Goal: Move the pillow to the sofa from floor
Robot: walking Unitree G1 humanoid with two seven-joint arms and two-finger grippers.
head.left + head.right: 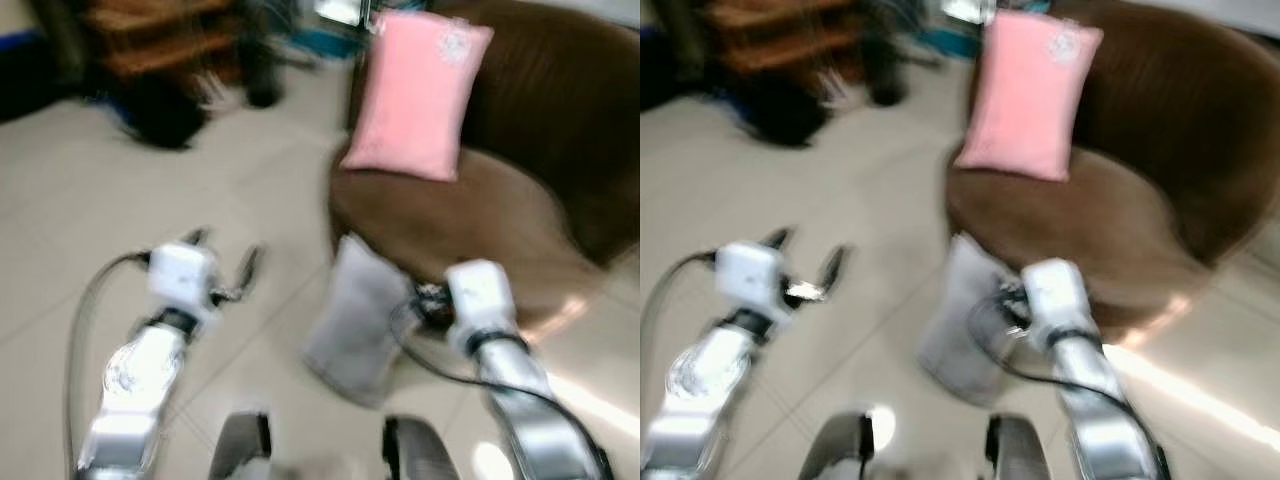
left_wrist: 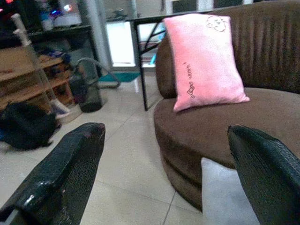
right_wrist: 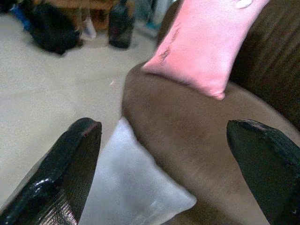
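A pale grey pillow (image 1: 355,320) stands on the tiled floor, leaning against the front of the round brown sofa (image 1: 480,215). A pink pillow (image 1: 415,95) rests upright on the sofa seat against its back. My right gripper (image 3: 164,164) is open, its fingers (image 3: 70,164) spread wide just before the grey pillow's top and the sofa's edge, not touching either. My left gripper (image 1: 222,253) is open too, over bare floor to the left of the grey pillow. In the left wrist view a corner of the grey pillow (image 2: 225,197) lies between its fingers (image 2: 70,173).
A black bag (image 1: 160,120) lies on the floor at the back left, before a wooden shelf (image 1: 160,40). A dark canister (image 1: 262,75) and a black table leg (image 2: 139,65) stand beside the sofa. Open tiled floor (image 1: 120,200) stretches to the left.
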